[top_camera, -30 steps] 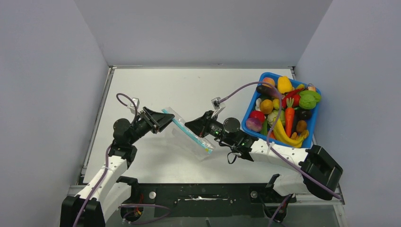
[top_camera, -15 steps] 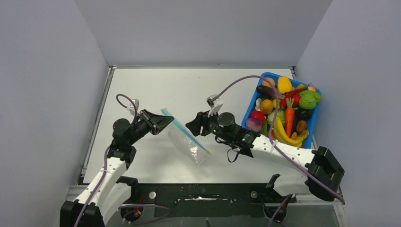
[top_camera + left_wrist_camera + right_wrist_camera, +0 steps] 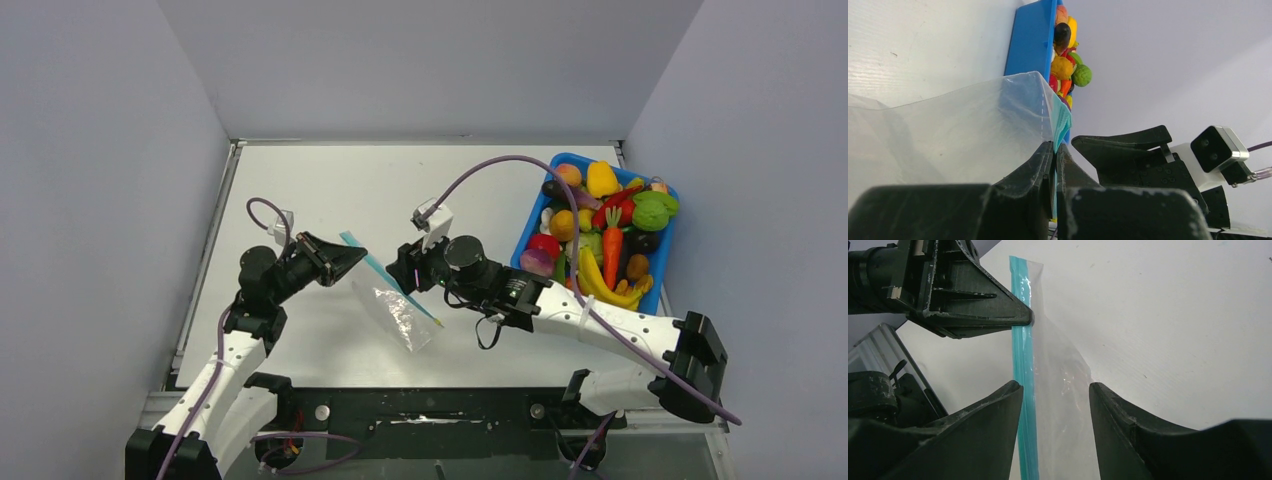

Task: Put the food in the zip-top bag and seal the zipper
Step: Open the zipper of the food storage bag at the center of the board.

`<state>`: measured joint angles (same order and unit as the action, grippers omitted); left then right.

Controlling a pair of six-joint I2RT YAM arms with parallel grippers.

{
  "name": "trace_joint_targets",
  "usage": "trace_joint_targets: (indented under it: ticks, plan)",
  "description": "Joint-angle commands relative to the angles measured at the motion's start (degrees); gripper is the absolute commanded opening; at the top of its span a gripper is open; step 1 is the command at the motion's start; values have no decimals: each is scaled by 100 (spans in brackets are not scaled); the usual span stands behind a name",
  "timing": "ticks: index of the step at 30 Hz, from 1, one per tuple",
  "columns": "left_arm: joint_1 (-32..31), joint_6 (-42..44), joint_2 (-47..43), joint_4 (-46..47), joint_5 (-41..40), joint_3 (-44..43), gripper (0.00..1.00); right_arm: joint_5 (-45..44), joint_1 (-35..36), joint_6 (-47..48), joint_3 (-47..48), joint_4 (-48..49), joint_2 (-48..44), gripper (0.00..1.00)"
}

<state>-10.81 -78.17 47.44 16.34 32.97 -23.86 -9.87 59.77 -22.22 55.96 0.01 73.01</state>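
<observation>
The clear zip-top bag (image 3: 401, 313) hangs slanted over the table, and it looks empty. My left gripper (image 3: 360, 256) is shut on the far end of its teal zipper (image 3: 385, 274). In the left wrist view the zipper (image 3: 1062, 121) sticks up from between the shut left gripper (image 3: 1055, 146), with the bag (image 3: 948, 130) spreading to the left. My right gripper (image 3: 1055, 386) is open, and the zipper (image 3: 1022, 355) and bag (image 3: 1063, 382) run between its fingers without being pinched. The food (image 3: 600, 235) lies piled in the blue bin.
The blue bin (image 3: 523, 247) stands at the right of the table, close behind my right arm. A raised metal rail (image 3: 208, 255) borders the table's left side. Grey walls close in the left, back and right.
My left gripper has shut on the zipper's end. My right gripper has let go of the zipper and opened. The bag's lower end has sagged.
</observation>
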Motion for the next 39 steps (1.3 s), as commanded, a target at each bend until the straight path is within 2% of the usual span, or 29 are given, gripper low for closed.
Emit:
trace_joint_targets:
  ticks: [1,5,15,21,24,39]
  plan:
    - [-4,135,-112,54,-63,-277,0,-10,165,334,470,-153,156,52]
    - [-7,145,-113,30,-63,-277,0,-120,240,435,614,-377,280,49]
    - [-9,173,-90,-52,-90,-304,0,366,298,632,561,-785,177,49]
    - [-3,174,-81,-51,-103,-311,0,106,297,675,479,-1063,40,38]
    - [-9,168,-87,-59,-98,-304,0,40,301,708,433,-1092,-38,36]
    - [-10,175,-68,-113,-173,-277,0,191,332,772,383,-1161,-298,44]
